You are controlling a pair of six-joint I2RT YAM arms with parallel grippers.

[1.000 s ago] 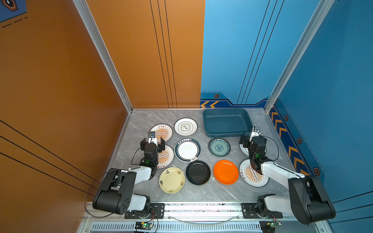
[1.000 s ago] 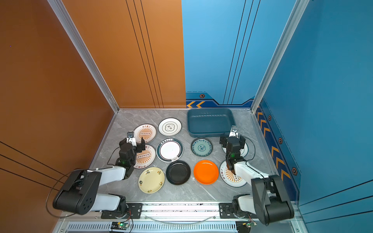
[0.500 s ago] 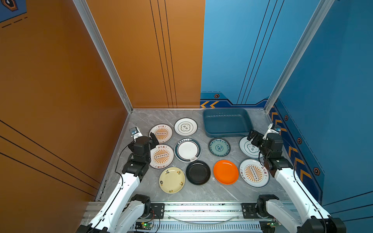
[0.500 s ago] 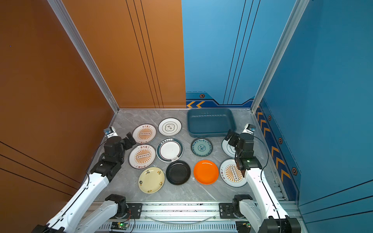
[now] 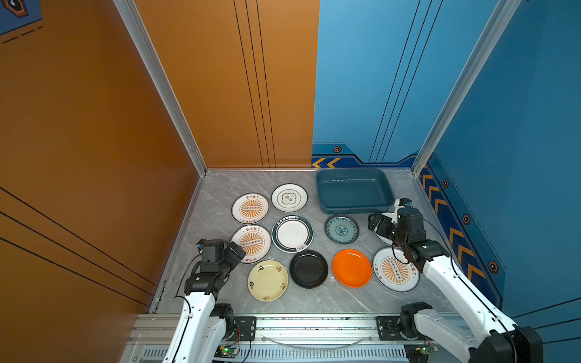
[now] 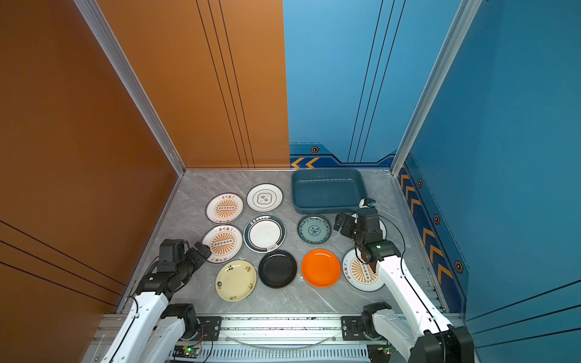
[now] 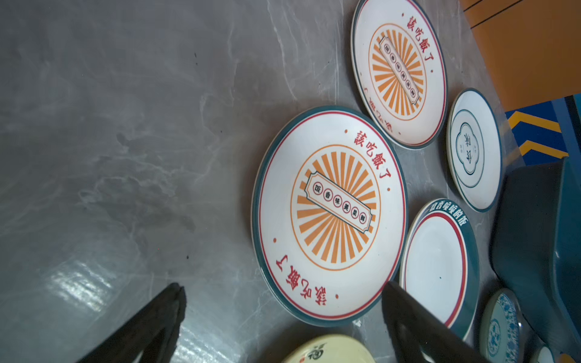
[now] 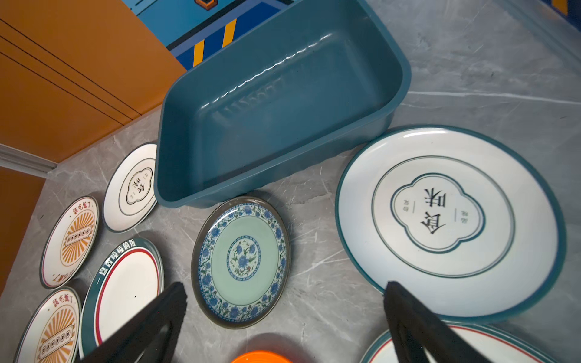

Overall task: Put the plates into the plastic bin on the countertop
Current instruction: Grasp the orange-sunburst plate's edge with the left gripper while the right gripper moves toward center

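**Plates** (image 5: 292,233): ten, all flat on the countertop (image 5: 220,195), none in the bin. Three sunburst, two white with rings, one banded, one each teal, cream, black and orange. Neighbours lie near or almost touching.

**Bin** (image 5: 353,208): empty, at the back right. The white plate (image 8: 449,220) lies against its near wall, and the teal plate (image 8: 240,262) is just beside it.

**Left gripper** (image 7: 283,287): jaws wide apart, empty, poised at the near edge of a sunburst plate (image 7: 330,213).

**Right gripper** (image 8: 284,285): jaws wide apart, empty, over the gap between the teal plate and the white plate.

**Risks** (judged, not seen):
- The plates sit low and look slick, so a finger that misses the underside of a rim would likely shove the plate into its neighbour.
- A pinch on one edge only may let a plate tilt and slip out.
- The white plate, if lifted straight up, could catch the bin's flared rim and shift the bin.
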